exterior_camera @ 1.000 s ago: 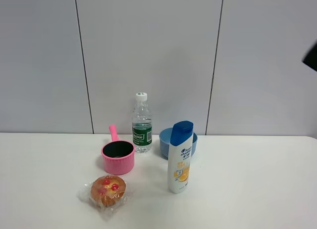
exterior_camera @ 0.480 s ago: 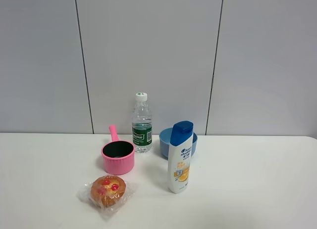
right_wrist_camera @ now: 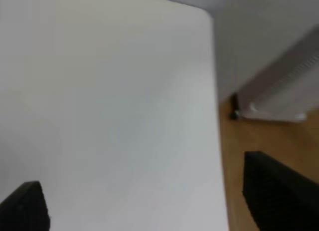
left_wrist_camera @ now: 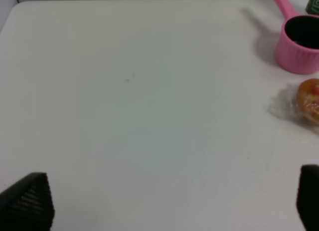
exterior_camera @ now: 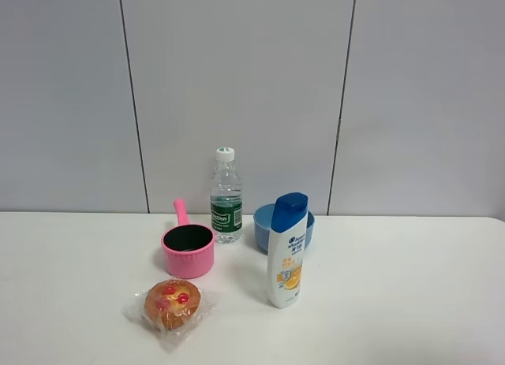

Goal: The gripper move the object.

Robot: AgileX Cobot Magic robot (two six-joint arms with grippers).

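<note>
The muffin (exterior_camera: 172,303), golden-brown with red bits and in clear crinkly wrap, lies on the white table at the front left, in front of the pink pot (exterior_camera: 188,251). Neither arm shows in the exterior high view. In the left wrist view my left gripper (left_wrist_camera: 169,201) is open and empty, its black fingertips (left_wrist_camera: 30,201) wide apart above bare table. The muffin (left_wrist_camera: 311,94) and pot (left_wrist_camera: 300,44) lie far off at that view's edge. In the right wrist view my right gripper (right_wrist_camera: 149,201) is open and empty over the table near its edge (right_wrist_camera: 218,141).
A water bottle (exterior_camera: 226,198) stands behind the pot. A blue and white shampoo bottle (exterior_camera: 287,251) stands upright in front of a blue bowl (exterior_camera: 262,221). A grey panelled wall rises behind the table. Wooden floor (right_wrist_camera: 269,136) shows past the table edge.
A dark piece of the arm at the upper right edge of the exterior high view one second ago has left the view. The things on the table have not moved.
</note>
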